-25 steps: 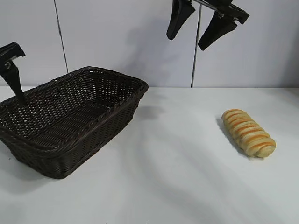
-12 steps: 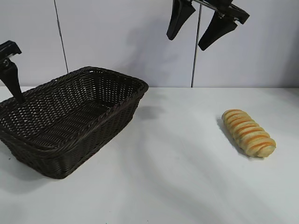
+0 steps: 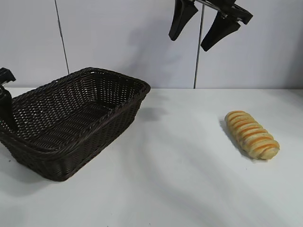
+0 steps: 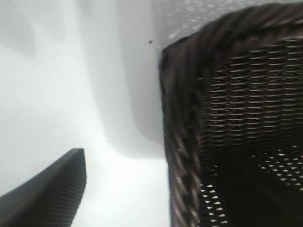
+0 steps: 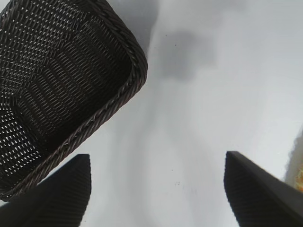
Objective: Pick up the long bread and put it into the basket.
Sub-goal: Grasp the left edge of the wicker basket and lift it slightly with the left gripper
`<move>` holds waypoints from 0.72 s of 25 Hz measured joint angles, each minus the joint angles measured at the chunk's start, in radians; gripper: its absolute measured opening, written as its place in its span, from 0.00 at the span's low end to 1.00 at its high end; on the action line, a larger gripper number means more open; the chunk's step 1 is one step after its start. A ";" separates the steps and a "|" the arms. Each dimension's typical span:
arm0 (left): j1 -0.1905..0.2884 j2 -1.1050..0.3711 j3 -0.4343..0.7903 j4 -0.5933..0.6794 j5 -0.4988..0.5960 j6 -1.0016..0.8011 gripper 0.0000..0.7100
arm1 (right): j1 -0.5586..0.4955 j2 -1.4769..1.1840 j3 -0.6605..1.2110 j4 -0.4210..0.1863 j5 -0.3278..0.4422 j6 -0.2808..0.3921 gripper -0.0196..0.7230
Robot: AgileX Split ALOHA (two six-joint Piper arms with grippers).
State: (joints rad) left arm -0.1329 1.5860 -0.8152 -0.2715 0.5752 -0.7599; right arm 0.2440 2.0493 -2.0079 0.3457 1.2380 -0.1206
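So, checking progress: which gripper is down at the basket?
The left gripper, low at the basket's end rim; the right gripper hangs high, open.

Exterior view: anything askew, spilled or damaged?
Nothing stands out. The basket sits upright and empty, its weave intact, turned at an angle on the table. The long bread lies whole on the table, well apart from the basket. No spills.
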 joint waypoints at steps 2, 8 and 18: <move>-0.001 0.000 0.000 0.000 -0.005 0.002 0.76 | 0.000 0.000 0.000 0.000 0.000 0.000 0.78; -0.001 0.000 0.000 -0.001 -0.039 0.004 0.76 | 0.000 0.000 0.000 0.000 0.000 0.000 0.78; -0.001 0.095 0.000 -0.125 -0.093 0.117 0.76 | 0.000 0.000 0.000 0.000 -0.001 0.000 0.78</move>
State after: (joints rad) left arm -0.1338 1.6808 -0.8152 -0.3965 0.4824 -0.6429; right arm 0.2440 2.0493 -2.0079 0.3457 1.2370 -0.1206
